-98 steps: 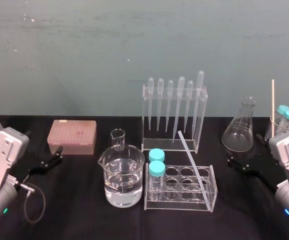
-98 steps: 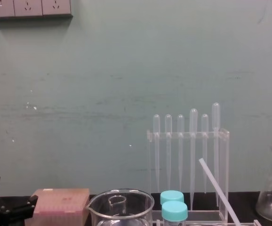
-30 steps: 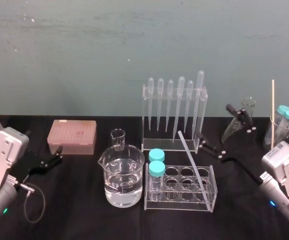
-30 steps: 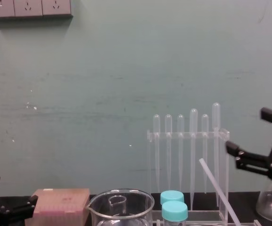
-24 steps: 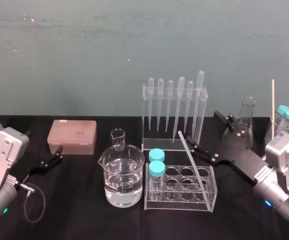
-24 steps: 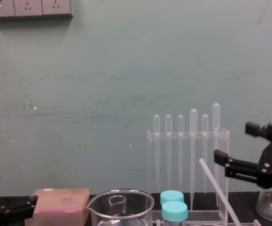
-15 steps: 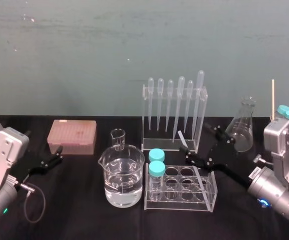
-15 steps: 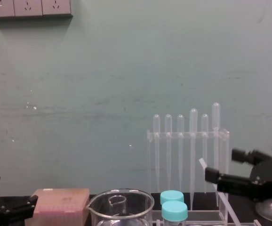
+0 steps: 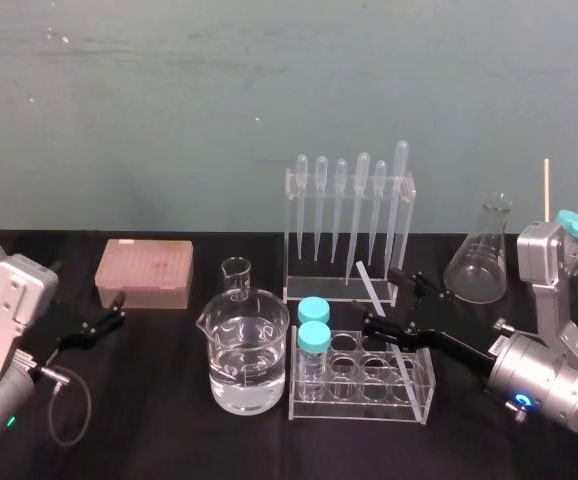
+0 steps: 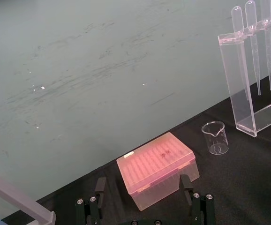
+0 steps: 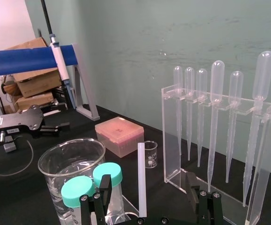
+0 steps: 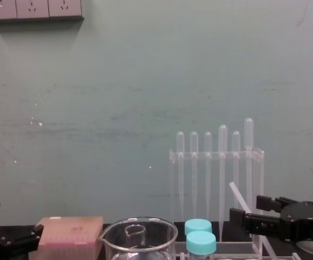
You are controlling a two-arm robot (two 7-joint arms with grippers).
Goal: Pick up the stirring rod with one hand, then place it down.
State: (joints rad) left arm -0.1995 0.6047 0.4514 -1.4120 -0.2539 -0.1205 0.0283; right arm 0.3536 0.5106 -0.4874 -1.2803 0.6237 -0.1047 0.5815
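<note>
Between the spread fingers of the right gripper stands the stirring rod. One finger lies to either side of it and neither is seen touching it; the fingers are released. The rod is tilted, its lower end down in the clear test-tube rack beneath the fingers and its upper end rising above them, in front of the pipette stand. Two blue-capped tubes sit in the rack, past the finger that is nearer the glass beaker. The left gripper is parked low over the counter. Its fingers are likewise released and hold nothing, with a pink tip box just ahead of them.
</note>
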